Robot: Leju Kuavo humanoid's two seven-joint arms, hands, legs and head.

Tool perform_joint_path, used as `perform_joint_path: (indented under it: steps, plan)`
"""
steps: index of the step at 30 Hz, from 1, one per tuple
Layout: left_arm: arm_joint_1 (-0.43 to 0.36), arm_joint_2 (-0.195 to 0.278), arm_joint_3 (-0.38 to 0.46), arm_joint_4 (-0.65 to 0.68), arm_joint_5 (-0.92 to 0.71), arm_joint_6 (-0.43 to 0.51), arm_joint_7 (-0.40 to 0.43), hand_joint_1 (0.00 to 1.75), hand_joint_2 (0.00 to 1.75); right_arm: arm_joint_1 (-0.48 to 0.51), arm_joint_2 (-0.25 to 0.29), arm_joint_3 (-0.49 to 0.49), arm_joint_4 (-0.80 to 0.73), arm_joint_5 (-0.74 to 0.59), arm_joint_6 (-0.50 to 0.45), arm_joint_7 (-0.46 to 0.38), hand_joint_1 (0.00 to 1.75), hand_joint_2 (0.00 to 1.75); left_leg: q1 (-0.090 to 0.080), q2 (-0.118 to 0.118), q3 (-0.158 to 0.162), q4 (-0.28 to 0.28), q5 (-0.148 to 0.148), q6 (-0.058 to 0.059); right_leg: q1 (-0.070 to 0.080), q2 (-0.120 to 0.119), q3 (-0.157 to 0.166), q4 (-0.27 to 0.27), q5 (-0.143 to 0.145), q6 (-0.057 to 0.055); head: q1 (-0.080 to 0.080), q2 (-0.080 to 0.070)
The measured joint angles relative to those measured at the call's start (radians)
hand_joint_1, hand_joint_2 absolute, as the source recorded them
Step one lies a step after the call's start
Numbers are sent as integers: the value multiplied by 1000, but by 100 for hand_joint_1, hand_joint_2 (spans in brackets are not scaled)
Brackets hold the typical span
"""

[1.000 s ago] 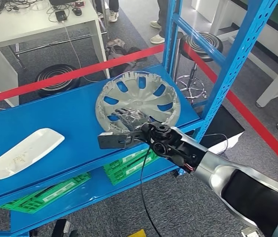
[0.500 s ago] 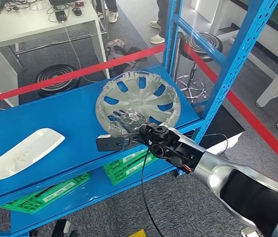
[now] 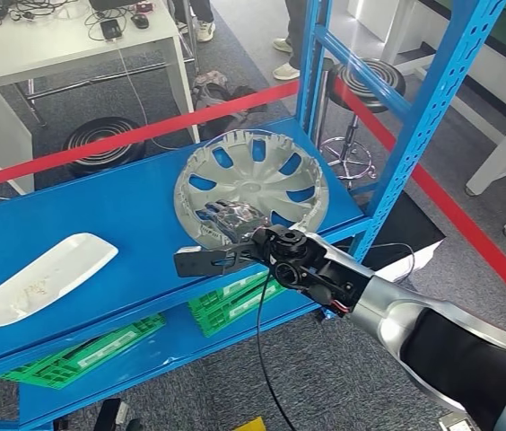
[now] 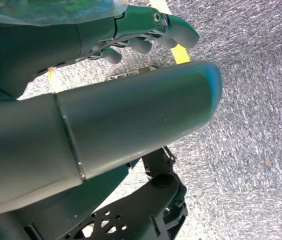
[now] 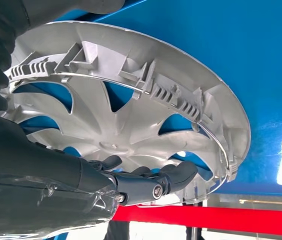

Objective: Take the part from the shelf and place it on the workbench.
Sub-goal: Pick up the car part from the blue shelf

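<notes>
A silver hubcap [image 3: 264, 166] lies hollow side up at the right end of the blue shelf [image 3: 101, 206]. My right hand [image 3: 233, 218] reaches in over its near rim. In the right wrist view the dark fingers [image 5: 158, 182] stretch across the spokes of the hubcap [image 5: 139, 120], close to its ribbed rim; I cannot see them closed around anything. My left hand [image 4: 151, 35] hangs above grey carpet with its fingers loosely apart and nothing in it.
A white curved panel [image 3: 37, 274] lies at the shelf's left end. Green crates [image 3: 237, 301] sit on the lower level. A blue upright post [image 3: 433, 99] stands right of the hubcap. Red tape [image 3: 135, 135], a white table [image 3: 67, 45], a stool [image 3: 365, 85] and people's feet [image 3: 284, 54] lie beyond.
My right hand and forearm have slid a little to the left and further onto the hubcap's near rim. The hubcap has not moved.
</notes>
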Motion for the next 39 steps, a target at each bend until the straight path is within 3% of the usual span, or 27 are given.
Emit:
perform_joint_path:
  steps: [4,7,9,15,25,39]
  plan:
    - [1,0,0,0,3,3,0,0,0,10,-1,-4,-8,-4,-9,38,0,175,0,0,1,0,0,0,0,0,0,0,0,0,-1,0]
    - [10,2,0,0,13,14,-2,0,0,95,-16,-38,-89,-13,-31,198,0,175,0,-1,5,0,-2,-1,2,0,4,-1,-1,0,-1,0]
    - [19,4,0,0,15,17,-4,0,0,158,-31,-64,-154,-13,-30,260,0,175,1,1,5,0,-3,-2,2,1,4,-2,-1,0,0,0]
    - [24,8,0,0,23,17,-10,0,0,234,-56,-128,-273,18,-44,307,0,175,0,5,6,0,-4,-3,1,5,4,-2,-1,0,0,0]
    - [29,10,0,0,29,17,-17,0,0,277,-89,-214,-363,85,-86,378,0,175,0,5,7,0,-4,-3,1,5,6,-2,0,0,0,0]
    - [31,13,0,1,29,14,-18,0,0,304,-133,-312,-417,69,-82,393,0,175,0,5,8,0,-4,-3,1,5,6,-2,0,0,0,0]
